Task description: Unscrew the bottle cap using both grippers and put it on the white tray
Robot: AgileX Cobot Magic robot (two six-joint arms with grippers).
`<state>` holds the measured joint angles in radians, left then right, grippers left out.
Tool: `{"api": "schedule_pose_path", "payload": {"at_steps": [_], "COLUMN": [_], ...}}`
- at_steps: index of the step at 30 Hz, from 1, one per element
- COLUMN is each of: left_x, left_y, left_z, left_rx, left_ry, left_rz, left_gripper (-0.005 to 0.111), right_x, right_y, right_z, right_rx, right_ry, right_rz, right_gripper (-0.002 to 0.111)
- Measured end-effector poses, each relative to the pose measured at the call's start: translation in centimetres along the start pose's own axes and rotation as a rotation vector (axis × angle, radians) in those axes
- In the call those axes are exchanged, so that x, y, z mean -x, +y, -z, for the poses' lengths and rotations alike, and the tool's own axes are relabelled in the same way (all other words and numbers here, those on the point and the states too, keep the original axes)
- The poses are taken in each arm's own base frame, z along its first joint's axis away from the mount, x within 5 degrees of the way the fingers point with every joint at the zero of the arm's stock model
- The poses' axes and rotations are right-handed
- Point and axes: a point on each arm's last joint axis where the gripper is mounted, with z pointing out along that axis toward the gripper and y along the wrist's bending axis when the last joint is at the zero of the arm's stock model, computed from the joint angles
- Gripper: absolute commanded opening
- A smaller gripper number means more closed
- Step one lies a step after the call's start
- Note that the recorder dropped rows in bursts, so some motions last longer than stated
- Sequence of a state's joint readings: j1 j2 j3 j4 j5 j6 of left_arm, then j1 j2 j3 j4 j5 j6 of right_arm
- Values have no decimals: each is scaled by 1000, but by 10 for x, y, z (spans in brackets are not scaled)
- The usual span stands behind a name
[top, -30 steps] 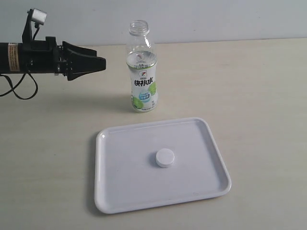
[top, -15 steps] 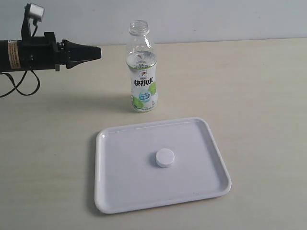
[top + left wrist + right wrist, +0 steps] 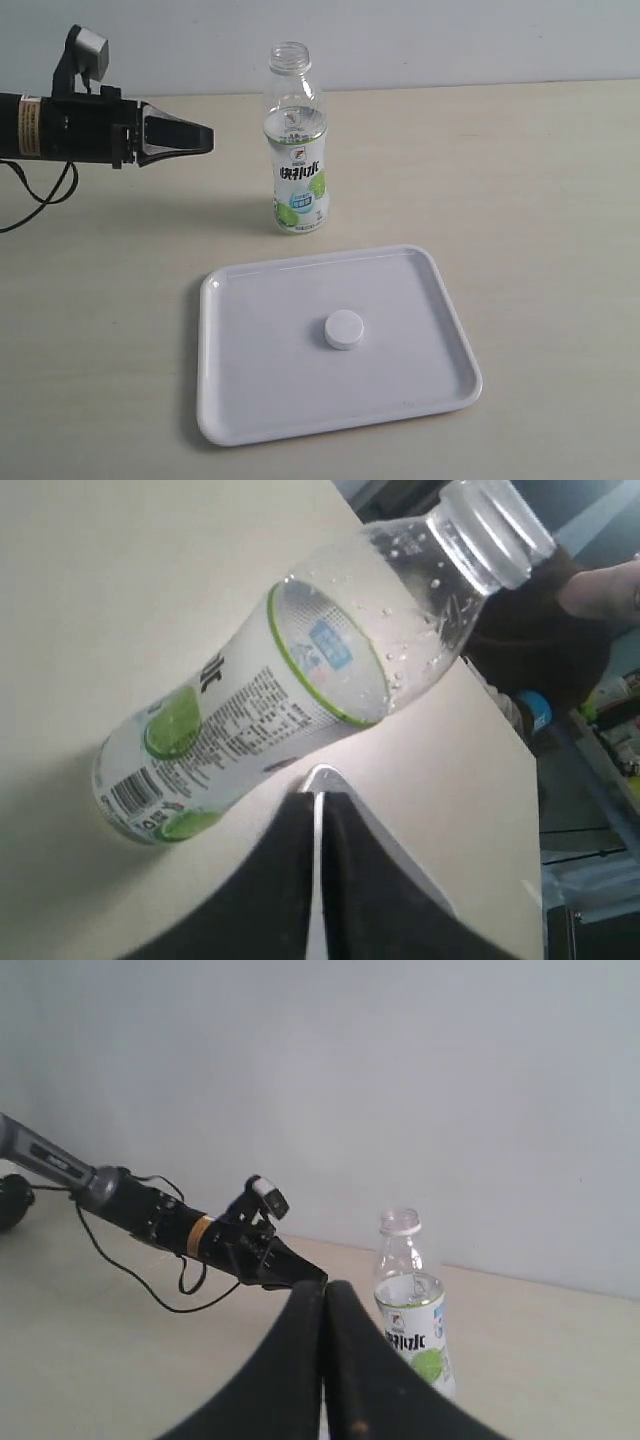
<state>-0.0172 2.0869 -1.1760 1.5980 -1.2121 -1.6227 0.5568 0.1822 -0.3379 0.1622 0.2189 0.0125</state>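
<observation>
Count: one bottle [image 3: 297, 170], one cap [image 3: 344, 329] on one tray [image 3: 250, 385].

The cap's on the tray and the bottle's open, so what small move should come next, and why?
Probably just pull the left gripper away from the bottle to rest. The bottle cap lies on the white tray, the neck is bare, and this gripper and the right gripper are shut on nothing.

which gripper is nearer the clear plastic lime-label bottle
Left. The left gripper hangs beside the bottle, apart from it, on its left in the exterior view; the right gripper sits farther off, outside that view.
</observation>
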Motion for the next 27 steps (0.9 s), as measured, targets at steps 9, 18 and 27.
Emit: {"api": "schedule_pose_path", "payload": {"at_steps": [9,18,27], "left_x": [-15,-13,-34], "left_y": [-5,-52,-143], "left_z": [4,31,62], "left_rx": [9,25,35], "left_ry": [129,42,-211], "left_rz": [-11,-136,-368], "left_gripper": [0,0,0], "right_x": [-71,-95,-98], "right_y": [-18,-22,-22], "right_z": [-25,-22,-21], "right_rx": [-65,-78,-73], "right_ry": [52,170,207], "right_rz": [10,8,40], "right_gripper": [0,0,0]}}
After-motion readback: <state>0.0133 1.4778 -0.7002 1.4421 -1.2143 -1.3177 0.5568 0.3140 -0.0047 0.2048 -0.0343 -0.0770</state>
